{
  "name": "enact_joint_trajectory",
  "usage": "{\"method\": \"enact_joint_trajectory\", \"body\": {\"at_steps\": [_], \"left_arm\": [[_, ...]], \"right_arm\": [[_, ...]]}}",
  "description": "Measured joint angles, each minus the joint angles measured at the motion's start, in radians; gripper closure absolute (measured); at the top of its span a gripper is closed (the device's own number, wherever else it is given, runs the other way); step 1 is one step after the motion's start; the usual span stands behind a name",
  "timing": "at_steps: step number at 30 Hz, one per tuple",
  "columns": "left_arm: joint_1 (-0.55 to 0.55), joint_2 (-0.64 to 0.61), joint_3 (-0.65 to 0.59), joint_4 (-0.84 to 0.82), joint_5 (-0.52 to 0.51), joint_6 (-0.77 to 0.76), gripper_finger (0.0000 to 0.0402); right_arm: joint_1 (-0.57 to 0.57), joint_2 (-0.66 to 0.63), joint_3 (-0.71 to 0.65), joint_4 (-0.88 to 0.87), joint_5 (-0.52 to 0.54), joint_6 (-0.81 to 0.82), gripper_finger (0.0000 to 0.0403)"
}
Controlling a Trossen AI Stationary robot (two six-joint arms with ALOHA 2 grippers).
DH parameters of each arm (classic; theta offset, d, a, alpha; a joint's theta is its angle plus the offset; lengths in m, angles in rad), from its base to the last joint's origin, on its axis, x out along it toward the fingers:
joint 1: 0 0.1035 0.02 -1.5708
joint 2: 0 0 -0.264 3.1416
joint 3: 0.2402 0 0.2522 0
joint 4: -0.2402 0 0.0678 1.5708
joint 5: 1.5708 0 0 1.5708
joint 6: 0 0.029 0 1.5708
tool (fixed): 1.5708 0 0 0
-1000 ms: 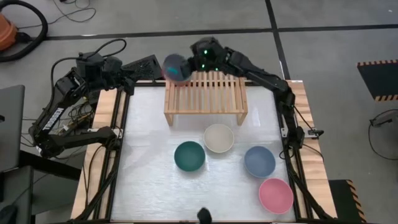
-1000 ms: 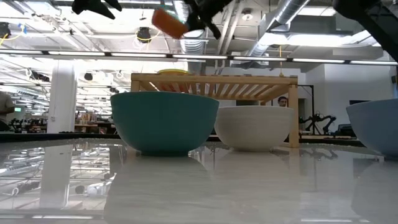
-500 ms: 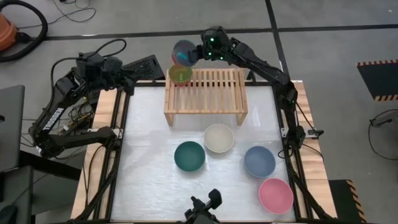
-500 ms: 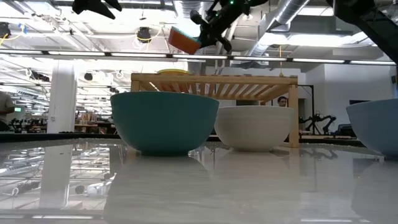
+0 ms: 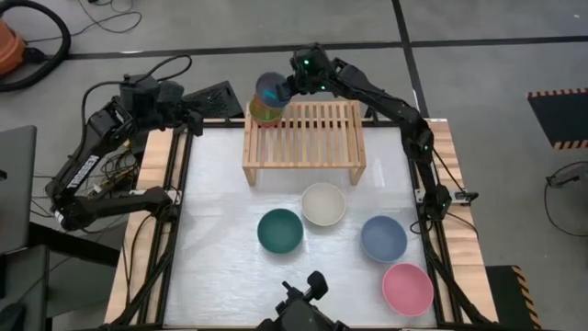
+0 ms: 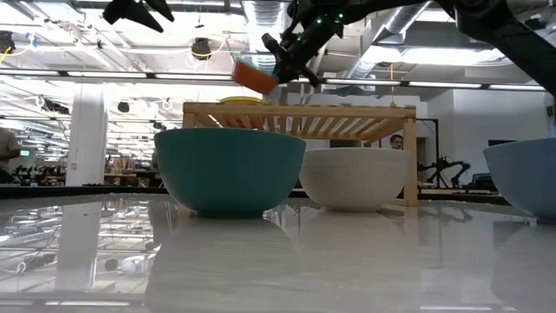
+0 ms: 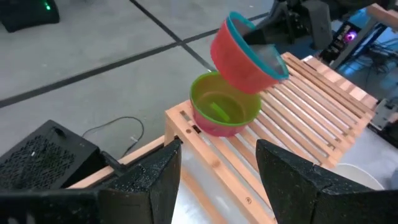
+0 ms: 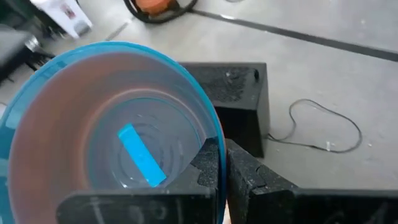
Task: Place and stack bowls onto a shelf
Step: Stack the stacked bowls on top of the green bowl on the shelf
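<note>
High view: right gripper [image 5: 287,85] pinches the rim of a nested cyan-in-orange-red plastic bowl pair [image 5: 269,92], held tilted above the slatted light-wood shelf [image 5: 303,136] at upper centre.
Below the pair, a lime green bowl nested in a magenta one [image 7: 225,111] sits on the shelf's left end. Left gripper [image 5: 190,114], jaws parted and empty, waits at upper left.

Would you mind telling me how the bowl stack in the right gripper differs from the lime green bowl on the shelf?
The held stack is orange-red outside with a cyan bowl nested inside; the lime green bowl sits nested in a magenta one. The held stack hangs tilted above the shelf; the lime green bowl rests upright on it. Both are small, round and plain.
</note>
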Motion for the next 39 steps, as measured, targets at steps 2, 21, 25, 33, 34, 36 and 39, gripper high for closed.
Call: {"method": "enact_joint_trajectory", "body": {"at_steps": [2, 21, 25, 33, 34, 36, 39], "left_arm": [[0.000, 0.014, 0.000, 0.006, -0.001, -0.006, 0.0209], [0.000, 0.056, 0.000, 0.040, -0.050, -0.016, 0.0209], [0.000, 0.056, 0.000, 0.040, -0.050, -0.029, 0.0209], [0.000, 0.057, 0.000, 0.040, -0.062, -0.040, 0.0209], [0.000, 0.057, 0.000, 0.040, -0.062, -0.042, 0.0209], [0.000, 0.057, 0.000, 0.041, -0.065, -0.044, 0.0209], [0.000, 0.057, 0.000, 0.041, -0.065, -0.044, 0.0209]], "right_arm": [[-0.005, 0.001, 0.000, -0.025, -0.005, -0.021, 0.0374], [-0.024, 0.003, 0.000, 0.096, -0.107, -0.090, 0.0374], [-0.004, 0.014, 0.000, 0.065, -0.074, -0.118, 0.0374], [-0.006, 0.071, -0.002, 0.033, -0.085, -0.132, 0.0374], [-0.007, 0.071, -0.002, 0.035, -0.081, -0.139, 0.0374], [-0.006, 0.067, -0.001, 0.056, -0.058, -0.142, 0.0374], [-0.016, 0.060, 0.000, 0.052, -0.058, -0.142, 0.0372]]}}
